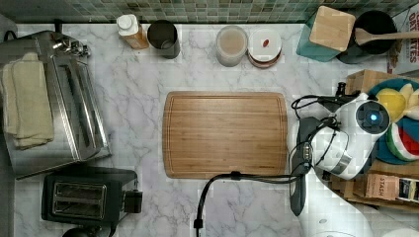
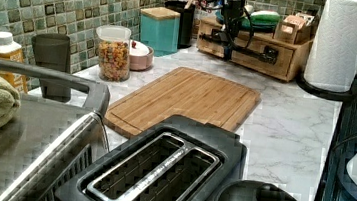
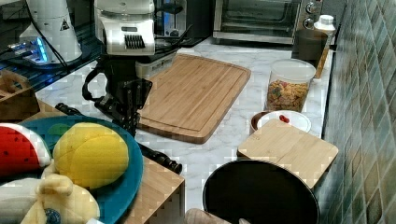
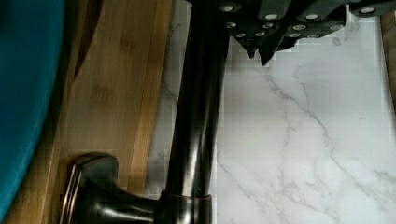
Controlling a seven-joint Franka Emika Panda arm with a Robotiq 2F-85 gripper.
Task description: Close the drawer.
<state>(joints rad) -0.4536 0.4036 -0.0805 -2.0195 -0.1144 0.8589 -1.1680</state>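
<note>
Top view: the arm [image 1: 346, 143] sits between the board [image 1: 225, 134] and the wooden unit at the top view's right. Left view: the drawer [image 2: 252, 52] looks pushed in. Right view: the gripper [image 3: 125, 122] hangs by the handle [image 3: 159, 158]. Wrist view: fingertips [image 4: 261, 49] together, gripping nothing.
</note>
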